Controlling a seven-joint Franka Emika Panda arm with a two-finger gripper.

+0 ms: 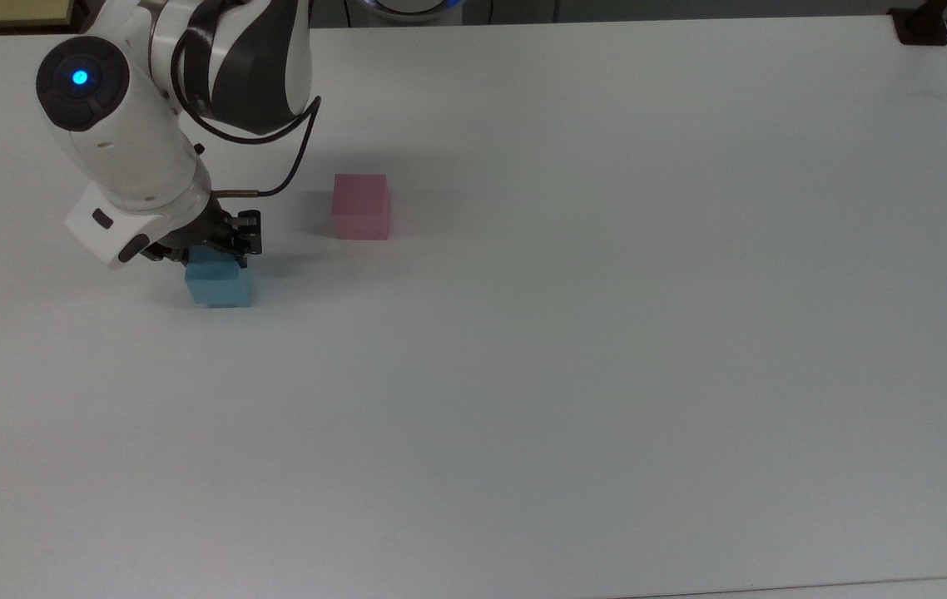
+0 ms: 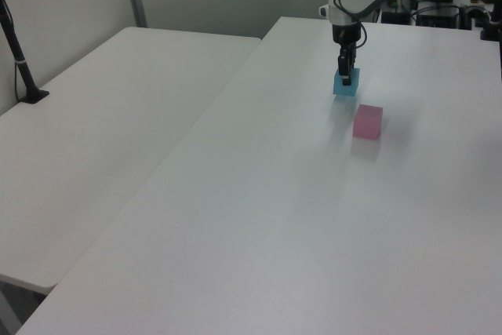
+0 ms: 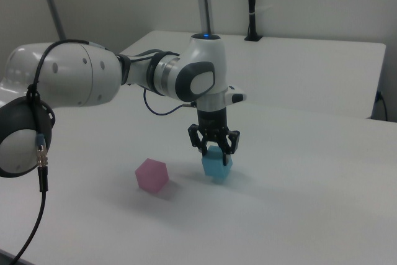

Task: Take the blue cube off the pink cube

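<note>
Already off its perch, the blue cube (image 1: 218,285) hangs just above the white table (image 1: 607,333), gripper (image 1: 211,248) clamped on its upper sides, well apart from the pink cube (image 1: 361,206). It looks light, rigid and matte, best held by opposite flat faces.

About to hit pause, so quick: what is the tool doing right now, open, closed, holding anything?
Tool: closed on the blue cube, which hangs just above the table beside the pink cube.

Blue cube (image 1: 218,285) just above table (image 1: 607,333), apart from pink cube (image 1: 361,206), top view's left.
</note>
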